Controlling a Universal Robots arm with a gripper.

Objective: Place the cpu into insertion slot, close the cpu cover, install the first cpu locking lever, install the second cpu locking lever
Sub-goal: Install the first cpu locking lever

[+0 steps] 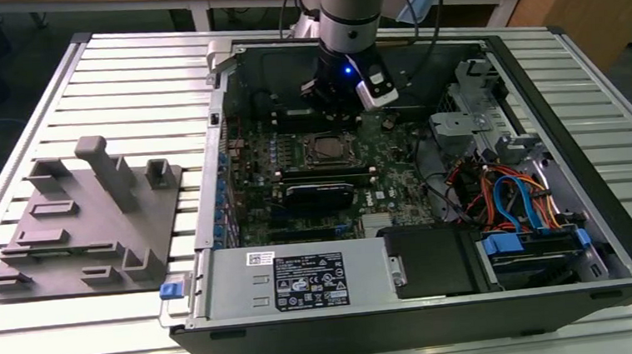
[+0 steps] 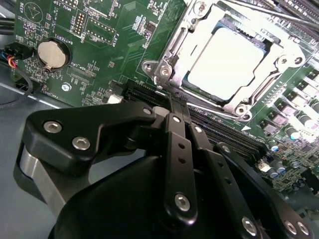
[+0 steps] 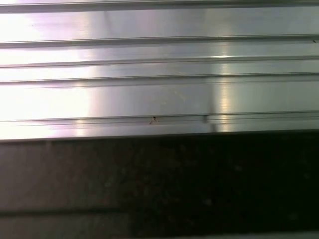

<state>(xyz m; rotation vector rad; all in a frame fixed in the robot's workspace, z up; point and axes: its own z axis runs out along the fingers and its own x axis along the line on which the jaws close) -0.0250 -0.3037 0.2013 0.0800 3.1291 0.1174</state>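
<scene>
While the gripper (image 2: 174, 112) hangs over the board with its black fingers (image 2: 175, 149) pressed together on nothing, its tip sits low and centre in the second wrist view, just short of the socket's near corner. In the exterior view the gripper (image 1: 339, 100) is upper centre, above the socket (image 1: 324, 149) in the open case (image 1: 587, 233).

The cpu (image 2: 227, 62) lies flat in the slot (image 2: 197, 84), upper right of the second wrist view, its pale metal top facing up. It is square, so no long axis stands out; its edges run diagonally across that frame, in line with the socket frame. The cover (image 2: 259, 92) looks laid down around the chip, its window framing the top. I cannot tell whether either lever (image 2: 172, 52) is latched.

The risk, as I judge it, is the closed tip coming down off target: it could scrape the chip's top, catch the cover's edge, or strike the long black card slot (image 2: 234, 137) that runs between tip and socket. A lever pressed at a slant could slip past its hook and spring back.
</scene>
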